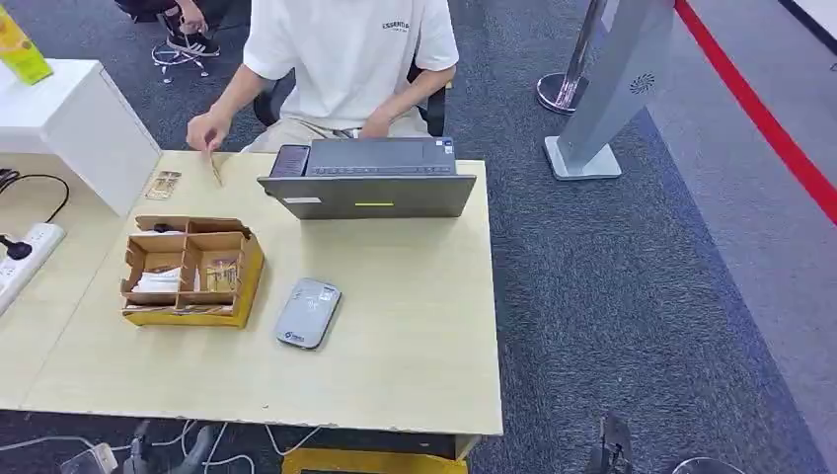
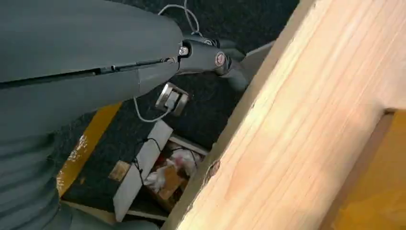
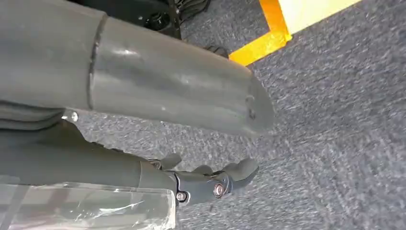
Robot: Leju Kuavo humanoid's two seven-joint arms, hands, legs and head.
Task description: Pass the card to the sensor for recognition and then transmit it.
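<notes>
The left hand hung below the near edge of the wooden table, close against its pale grained side in the left wrist view, fingers apart and holding nothing.

On the tabletop at far left lay a loose card, flat, its long axis running away from the robot. Just past it a seated person's hand held a thin card-like piece on edge; what it was I could not tell. Nearer the robot sat a yellow cardboard organiser box, split into compartments, with cards standing in the right-hand near cell and white slips in the left. Just beside it to the right lay the card sensor, a smooth grey rounded slab, its long axis tilted slightly. Behind it stood a grey laptop, lid back toward the robot.

The cards lay forward and up from both hands, left of centre, so by my reckoning the left hand was nearer.

The right hand hung over grey speckled carpet beyond the table's right corner, fingers loosely extended, empty.
</notes>
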